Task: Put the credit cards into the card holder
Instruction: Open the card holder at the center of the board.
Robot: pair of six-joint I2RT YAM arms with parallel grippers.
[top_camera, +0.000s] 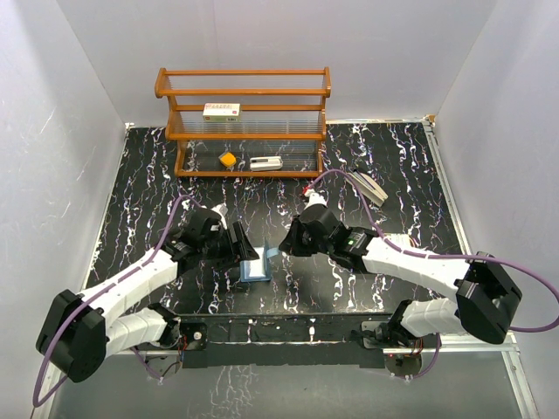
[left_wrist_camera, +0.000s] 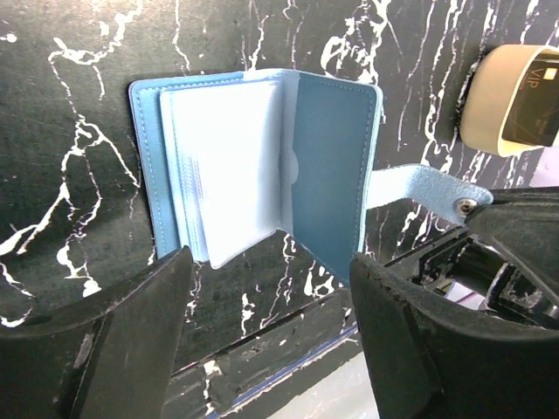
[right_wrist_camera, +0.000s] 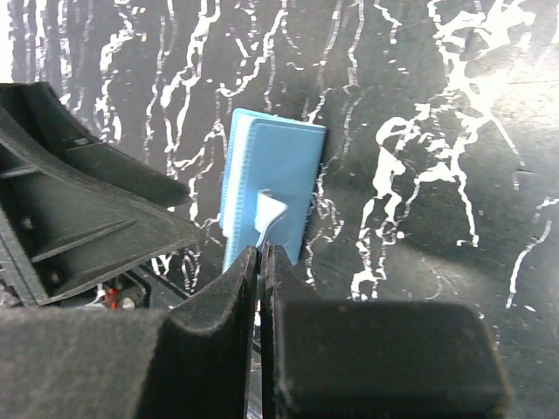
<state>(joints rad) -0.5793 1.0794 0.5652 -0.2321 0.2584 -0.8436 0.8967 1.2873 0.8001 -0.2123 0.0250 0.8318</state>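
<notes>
The blue card holder (top_camera: 258,264) lies open on the black marbled table between both grippers. The left wrist view shows its pale slotted inside (left_wrist_camera: 227,166) and darker flap. Its clasp tab (left_wrist_camera: 419,188) reaches out to my right gripper (top_camera: 286,247). That gripper's jaws (right_wrist_camera: 260,253) are shut on the tab just to the right of the holder (right_wrist_camera: 271,183). My left gripper (left_wrist_camera: 271,279) is open and empty, with its fingers either side of the holder's near edge. Dark credit cards (left_wrist_camera: 533,96) lie in a tan oval tray (left_wrist_camera: 485,122) at the right (top_camera: 374,190).
A wooden shelf rack (top_camera: 244,122) stands at the back. It holds a white box with red marks (top_camera: 221,111), a small orange thing (top_camera: 227,159) and a white object (top_camera: 265,162). White walls close in the table on three sides.
</notes>
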